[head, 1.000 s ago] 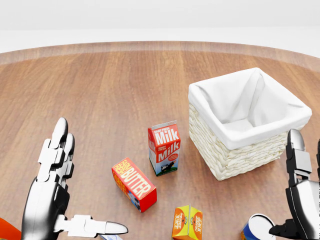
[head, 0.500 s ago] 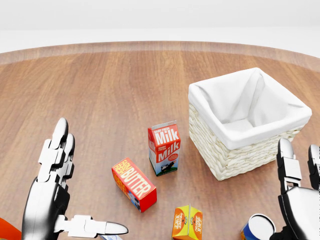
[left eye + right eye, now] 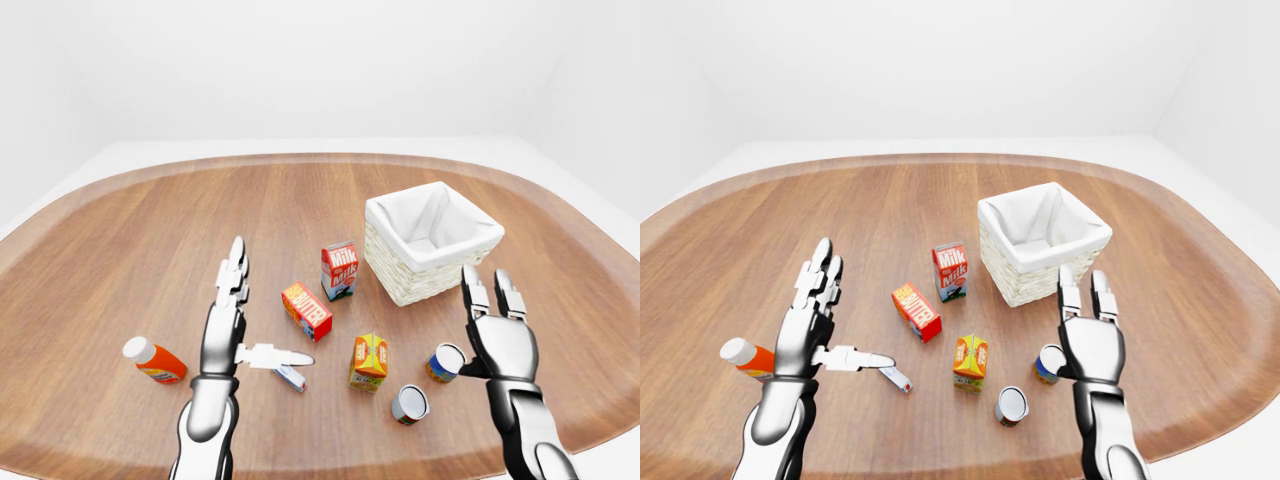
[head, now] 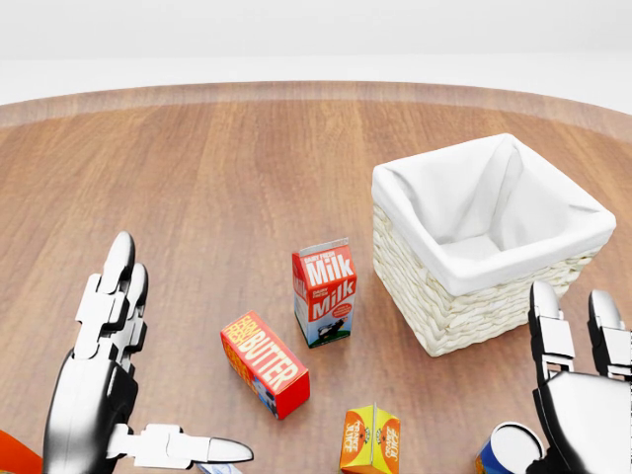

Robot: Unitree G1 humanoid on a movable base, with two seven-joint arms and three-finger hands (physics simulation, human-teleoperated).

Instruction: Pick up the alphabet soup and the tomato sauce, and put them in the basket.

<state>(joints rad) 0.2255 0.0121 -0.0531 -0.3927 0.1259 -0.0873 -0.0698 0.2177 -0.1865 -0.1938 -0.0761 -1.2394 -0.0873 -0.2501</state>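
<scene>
Alphabet soup and tomato sauce are, as far as we can judge, the two cans standing near the right end of the worktop point(image 3: 120, 230): one with a blue and orange label point(image 3: 444, 362) just left of our right robot hand point(image 3: 497, 335), and a second, greyer can point(image 3: 410, 404) a little nearer and to its left. We cannot read either label, so we cannot tell which can is which. Both rest on the wood, apart from each other, and neither is held. The basket point(image 3: 432, 243), with its white cloth lining, sits farther away than the cans and shows nothing inside it in any view, so we judge the task not yet begun in substance: both picks and both placements are left. Our right robot hand is open, fingers upright and spread, beside the labelled can but not closed round it; this looks like the approach to a first grasp. Our left robot hand point(image 3: 230, 325) is open too, fingers extended and thumb pointing right, holding nothing. Around these lie the milk carton point(image 3: 339, 270), the butter box point(image 3: 306, 310), a small orange carton point(image 3: 369, 360) and, far left, an orange bottle point(image 3: 154, 361) lying on its side.
</scene>
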